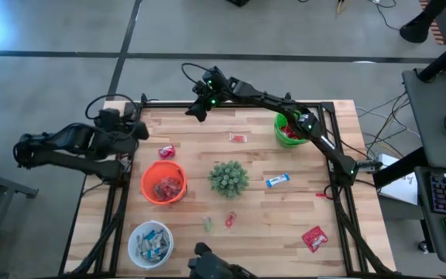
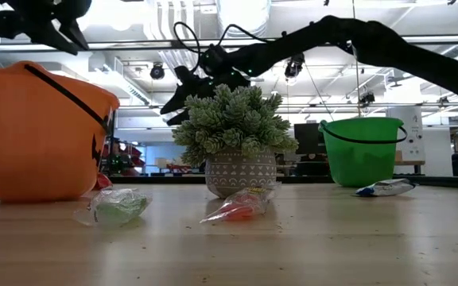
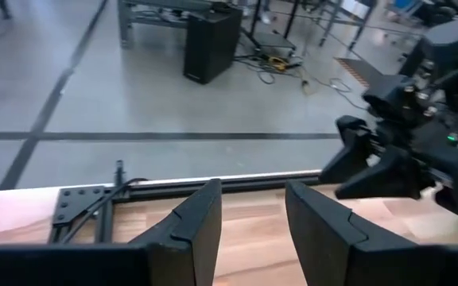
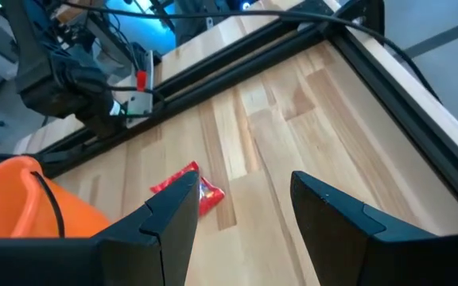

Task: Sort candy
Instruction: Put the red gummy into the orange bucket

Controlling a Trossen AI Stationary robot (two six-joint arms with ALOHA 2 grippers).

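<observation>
Loose candy lies scattered across the wooden table [image 1: 300,213]: a crinkled red foil packet [image 1: 166,152] far-left beside the orange plastic bucket [image 1: 163,183], another red packet [image 1: 314,238] near-right, a blue-and-white wrapped bar [image 1: 277,180] right of the spiky green potted plant [image 1: 228,177]. Judged light, soft and slippery; best pinched across the wrapper's middle. The right gripper [image 4: 241,210] hangs over the far-left table with jaws apart, empty, the far-left packet before it. The left gripper [image 3: 251,218] waits at the left edge, jaws apart, empty.

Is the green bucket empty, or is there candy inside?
Not empty: the green bucket holds red candy, visible from above.
</observation>
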